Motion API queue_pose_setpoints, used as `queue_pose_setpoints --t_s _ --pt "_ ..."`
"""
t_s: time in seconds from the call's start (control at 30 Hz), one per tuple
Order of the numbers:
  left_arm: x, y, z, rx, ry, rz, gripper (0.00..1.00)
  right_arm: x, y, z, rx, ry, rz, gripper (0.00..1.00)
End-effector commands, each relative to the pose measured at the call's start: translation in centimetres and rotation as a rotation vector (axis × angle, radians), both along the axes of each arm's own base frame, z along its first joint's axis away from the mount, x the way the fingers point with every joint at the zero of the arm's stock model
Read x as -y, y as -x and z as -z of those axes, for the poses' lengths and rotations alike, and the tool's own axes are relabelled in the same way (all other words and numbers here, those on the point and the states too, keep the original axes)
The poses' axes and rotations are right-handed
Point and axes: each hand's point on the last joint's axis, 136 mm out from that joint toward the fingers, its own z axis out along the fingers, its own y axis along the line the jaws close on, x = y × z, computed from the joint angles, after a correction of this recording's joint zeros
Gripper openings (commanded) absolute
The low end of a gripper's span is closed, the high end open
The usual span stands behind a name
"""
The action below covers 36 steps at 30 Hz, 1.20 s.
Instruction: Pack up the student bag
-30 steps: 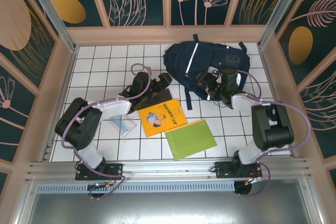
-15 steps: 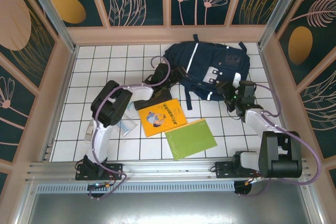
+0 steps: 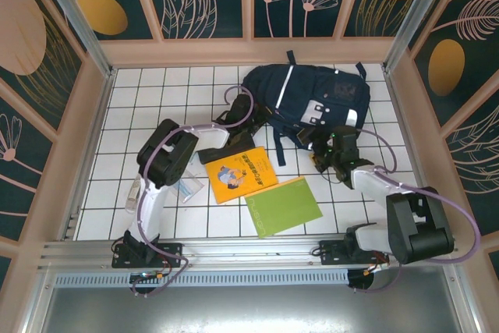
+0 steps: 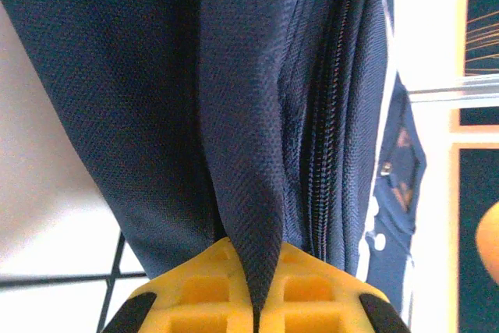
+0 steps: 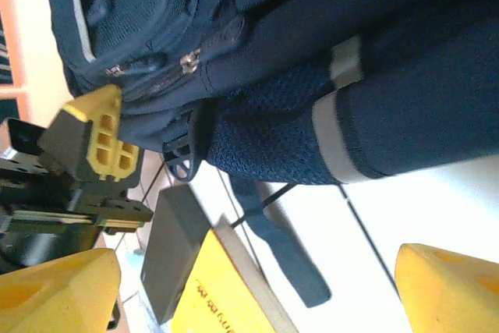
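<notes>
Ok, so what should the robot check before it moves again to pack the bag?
1. Left jaws holding the student bag: ok, pinched shut on a fold of its navy cloth.
2. Right jaws free to help: ok, wide open and holding nothing.
3. Bag open for packing: not ok, the zipper beside the pinched fold looks closed.
4. Yellow book and green book packed: not ok, both lie flat on the table, outside the bag.
5. Fold gripped firmly enough to pull: cannot tell.
</notes>
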Motion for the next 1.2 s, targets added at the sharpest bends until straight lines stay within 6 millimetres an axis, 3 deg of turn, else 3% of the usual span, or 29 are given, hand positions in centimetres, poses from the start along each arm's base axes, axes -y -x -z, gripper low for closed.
queue_pose_setpoints --t_s 0.0,0.07,0.23,0.4,0.47,0.57,0.63,0.67,0.7,0.77,0.83,1.0,1.17 --pt "1.2 1.3 -8.9 0.071 0.23 -0.012 0.0 -1.0 -1.3 -1.5 0.067 -0.067 0.052 0.95" --pt "1.0 2.0 -10.3 0.069 0.29 -0.023 0.0 -1.0 -2.0 -2.0 0.107 -0.083 0.072 0.99" --pt "1.3 3.0 -12.2 0.06 0.377 0.005 0.0 -0.6 -4.4 -2.5 0.174 -0.068 0.122 0.99" --pt "1.1 3.5 -11.8 0.058 0.367 0.018 0.0 0.2 -6.9 -3.4 0.236 -0.067 0.172 0.93" --pt "0.9 3.5 -11.1 0.055 0.347 0.012 0.0 0.4 -7.5 -4.3 0.266 -0.081 0.187 0.79" --pt "0.7 3.4 -10.2 0.054 0.327 0.017 0.0 0.1 -8.2 -5.5 0.296 -0.07 0.173 0.48" --pt "1.0 3.2 -10.0 0.072 0.301 0.047 0.0 -0.2 -8.5 -6.1 0.304 -0.063 0.156 0.2" --pt "1.2 3.0 -10.0 0.092 0.282 0.075 0.01 -0.3 -8.6 -6.4 0.304 -0.067 0.151 0.1" --pt "1.5 2.8 -10.1 0.115 0.243 0.115 0.15 -0.6 -8.7 -6.8 0.31 -0.074 0.142 0.01" --pt "1.7 2.9 -9.7 0.144 0.121 0.181 0.45 -1.0 -8.9 -7.6 0.316 -0.09 0.131 0.0" --pt "1.0 3.5 -9.2 0.184 -0.041 0.236 0.58 -1.3 -9.1 -8.2 0.314 -0.102 0.126 0.0" --pt "-1.7 7.0 -8.4 0.286 -0.317 0.364 0.61 -2.0 -10.5 -9.3 0.308 -0.117 0.126 0.0" --pt "-0.5 11.8 -8.6 0.432 -0.458 0.52 0.55 -3.6 -12.2 -10.1 0.289 -0.137 0.095 0.0"
